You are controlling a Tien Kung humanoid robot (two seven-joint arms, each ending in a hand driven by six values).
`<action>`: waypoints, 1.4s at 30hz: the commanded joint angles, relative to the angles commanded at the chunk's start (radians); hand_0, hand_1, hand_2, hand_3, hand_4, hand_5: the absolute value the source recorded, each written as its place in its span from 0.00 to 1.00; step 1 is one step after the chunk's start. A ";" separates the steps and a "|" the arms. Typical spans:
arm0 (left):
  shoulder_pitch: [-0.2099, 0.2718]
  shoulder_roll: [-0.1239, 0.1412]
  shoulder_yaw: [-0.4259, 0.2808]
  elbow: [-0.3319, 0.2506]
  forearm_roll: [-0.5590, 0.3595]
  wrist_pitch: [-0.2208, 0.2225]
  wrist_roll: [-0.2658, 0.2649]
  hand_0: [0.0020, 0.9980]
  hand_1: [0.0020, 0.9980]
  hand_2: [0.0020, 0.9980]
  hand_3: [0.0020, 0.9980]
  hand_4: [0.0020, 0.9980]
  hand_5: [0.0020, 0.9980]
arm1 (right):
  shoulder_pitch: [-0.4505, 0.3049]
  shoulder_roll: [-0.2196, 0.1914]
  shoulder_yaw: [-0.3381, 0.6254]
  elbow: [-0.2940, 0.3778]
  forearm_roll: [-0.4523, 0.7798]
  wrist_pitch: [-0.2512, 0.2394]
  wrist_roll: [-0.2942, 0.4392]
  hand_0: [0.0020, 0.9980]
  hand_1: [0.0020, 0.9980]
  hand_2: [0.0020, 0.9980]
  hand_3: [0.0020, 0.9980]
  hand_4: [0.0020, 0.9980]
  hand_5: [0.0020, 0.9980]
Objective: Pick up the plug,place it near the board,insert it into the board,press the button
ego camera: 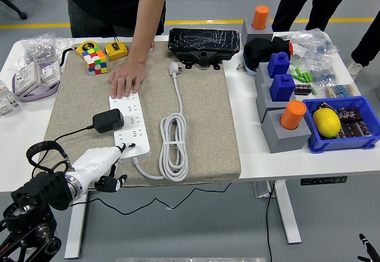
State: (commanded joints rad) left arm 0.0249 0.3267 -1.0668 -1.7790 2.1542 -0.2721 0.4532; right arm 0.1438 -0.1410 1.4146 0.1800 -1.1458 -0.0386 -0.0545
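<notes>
Left hand (pixel 100 166) reaches in from the lower left over the bench (pixel 267 155) edge, fingers (pixel 116 153) extended, loosely spread, holding nothing; one fingertip meets the near end of the board (pixel 130 125). One black plug (pixel 108 120) sits seated in the board. A person's hand (pixel 125 79) presses flat on the board's far end. One coiled white cable (pixel 174 143) lies beside it.

Person (pixel 119 0) cut off at top edge, head and shoulders unseen. Strip (pixel 129 125) far end hidden under person's hand (pixel 126 79). Button too small to tell. Adapter (pixel 108 120) prongs hidden. Right arm mostly out of frame.
</notes>
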 joint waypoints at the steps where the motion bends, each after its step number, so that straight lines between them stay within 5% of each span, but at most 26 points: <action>1: 0.000 0.000 0.000 0.000 0.000 0.001 -0.001 0.15 0.04 0.14 0.95 0.58 0.00 | 0.000 0.000 -0.001 0.000 0.001 0.000 0.000 0.82 0.76 0.74 0.78 1.00 1.00; 42: -0.009 -0.015 -0.010 0.060 0.002 0.021 -0.030 0.15 0.04 0.14 0.92 0.58 0.00 | 0.007 -0.003 0.003 0.000 0.000 -0.001 0.000 0.82 0.76 0.74 0.78 1.00 1.00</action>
State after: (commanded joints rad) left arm 0.0157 0.3113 -1.0765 -1.7187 2.1559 -0.2513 0.4228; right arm 0.1508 -0.1437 1.4179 0.1800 -1.1459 -0.0398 -0.0548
